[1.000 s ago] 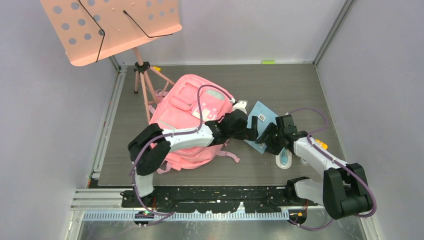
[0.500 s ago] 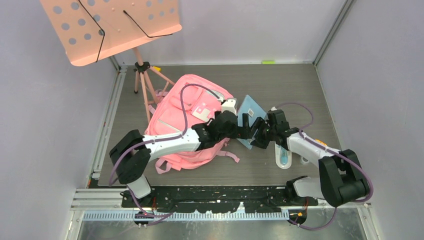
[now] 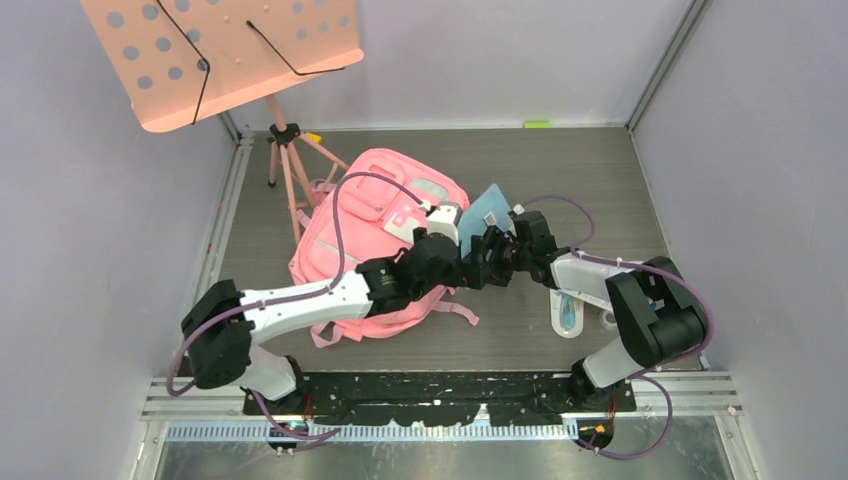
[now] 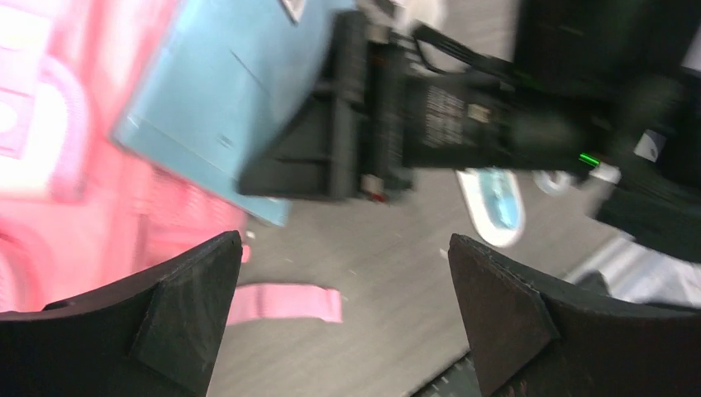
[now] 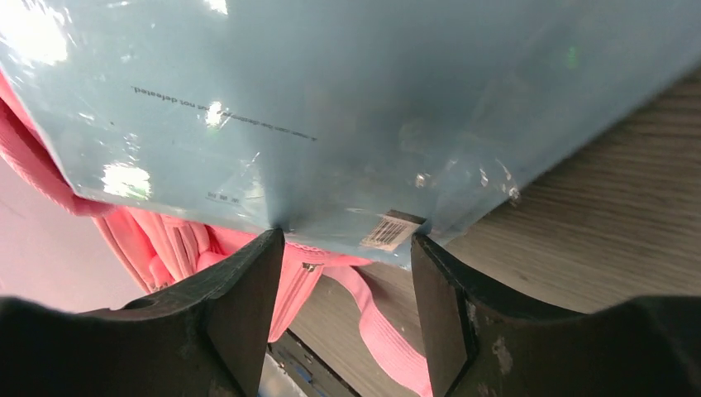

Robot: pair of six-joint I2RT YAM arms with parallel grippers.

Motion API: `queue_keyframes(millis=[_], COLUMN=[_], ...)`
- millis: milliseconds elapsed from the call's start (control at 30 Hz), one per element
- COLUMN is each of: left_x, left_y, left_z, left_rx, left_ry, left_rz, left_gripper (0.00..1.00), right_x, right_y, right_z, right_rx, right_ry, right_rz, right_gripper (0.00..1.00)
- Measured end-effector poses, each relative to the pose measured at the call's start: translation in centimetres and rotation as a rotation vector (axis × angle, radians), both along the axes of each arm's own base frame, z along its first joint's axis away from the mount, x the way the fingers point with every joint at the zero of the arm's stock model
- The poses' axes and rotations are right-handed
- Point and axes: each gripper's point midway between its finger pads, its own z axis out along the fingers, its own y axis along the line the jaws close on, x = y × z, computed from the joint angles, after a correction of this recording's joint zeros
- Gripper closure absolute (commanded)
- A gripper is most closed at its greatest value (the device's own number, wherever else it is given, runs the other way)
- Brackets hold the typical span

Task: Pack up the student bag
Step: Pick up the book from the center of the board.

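The student bag (image 3: 375, 235) is a large pink backpack lying flat at the table's middle left. A thin light-blue book (image 3: 490, 208) in a glossy wrapper hangs tilted over its right edge. My right gripper (image 3: 497, 243) is shut on the book's lower edge. In the right wrist view the book (image 5: 347, 107) fills the top, both fingertips (image 5: 269, 248) meet its edge, and the bag (image 5: 182, 240) and a strap (image 5: 380, 322) lie below. My left gripper (image 3: 472, 264) stands wide open and empty just below the book, over bare table and a pink strap (image 4: 285, 303).
A salmon perforated music stand (image 3: 220, 55) on a tripod (image 3: 285, 160) rises at the back left, close to the bag. A white and blue oval item (image 3: 567, 318) lies on the table under the right arm. Grey walls close in on three sides.
My right gripper has carried the blue book left and back, close by the bag's right edge. The left arm has stretched out and moved left alongside it, still open.
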Motion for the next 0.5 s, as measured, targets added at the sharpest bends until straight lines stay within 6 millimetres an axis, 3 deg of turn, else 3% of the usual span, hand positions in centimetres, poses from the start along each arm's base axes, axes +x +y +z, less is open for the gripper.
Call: queue_keyframes(millis=[100, 200, 300, 500], left_x=[-2.9, -3.9, -3.1, 0.2], left_y=[-1.0, -1.0, -0.4, 1.2], left_z=[2.1, 3.5, 3.6, 1.4], left_rx=[-0.046, -0.073, -0.07, 0.038], left_ry=[-0.006, -0.015, -0.018, 0.005], left_rz=[-0.067, -0.089, -0.065, -0.017], left_gripper=[0.0, 0.0, 0.0, 0.0], right_x=[0.8, 1.2, 1.4, 1.7], right_y=[0.4, 0.5, 0.6, 0.6], right_z=[-0.1, -0.2, -0.3, -0.2], right_rx=[-0.003, -0.007, -0.004, -0.002], right_ry=[-0.029, -0.04, -0.05, -0.061], right_rz=[-0.013, -0.022, -0.022, -0.025], right_gripper=[0.35, 0.35, 0.35, 0.35])
